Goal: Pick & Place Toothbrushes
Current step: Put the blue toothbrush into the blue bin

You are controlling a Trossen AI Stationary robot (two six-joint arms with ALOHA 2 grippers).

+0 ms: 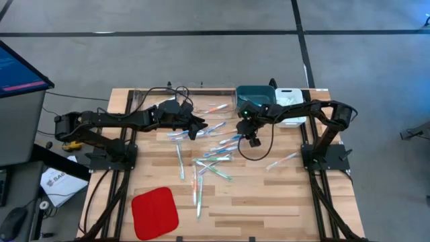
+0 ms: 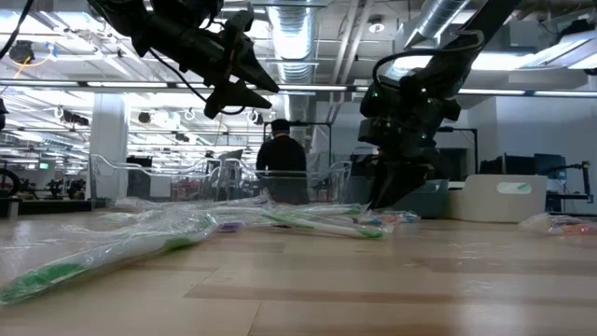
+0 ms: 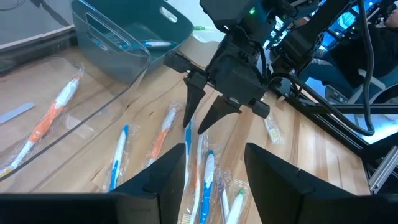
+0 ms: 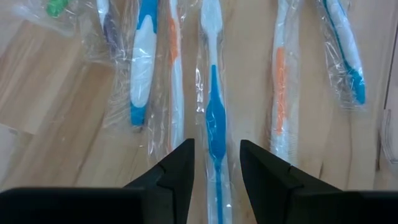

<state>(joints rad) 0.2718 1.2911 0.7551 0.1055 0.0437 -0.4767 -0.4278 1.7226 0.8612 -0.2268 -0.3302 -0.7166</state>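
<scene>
Several wrapped toothbrushes (image 1: pixel 215 151) lie flat and scattered on the middle of the wooden table (image 1: pixel 269 202). My right gripper (image 4: pixel 216 165) is low over them and open, its fingers on either side of a blue-and-white toothbrush (image 4: pixel 215 118). The left wrist view shows that right gripper (image 3: pixel 204 121) pointing down, its fingertips at the table. My left gripper (image 1: pixel 199 128) hangs open above the table, left of the pile, with nothing between its fingers. One toothbrush (image 3: pixel 152 43) lies in the teal bin (image 3: pixel 124 37). My right gripper comes steeply from above and straddles the blue toothbrush's handle (image 4: pixel 216 146), its fingers (image 4: pixel 180 168) lined up along the brush. The brush lies flat on the table. Whether the fingers touch its clear wrapper, I cannot tell.
The teal bin (image 1: pixel 255 97) and a white bin (image 1: pixel 290 104) stand at the far edge, right of centre. A clear bin (image 1: pixel 154 99) stands at the far left. A flat red pad (image 1: pixel 154 212) lies near the front left. A person (image 2: pixel 280 163) stands in the room beyond the table.
</scene>
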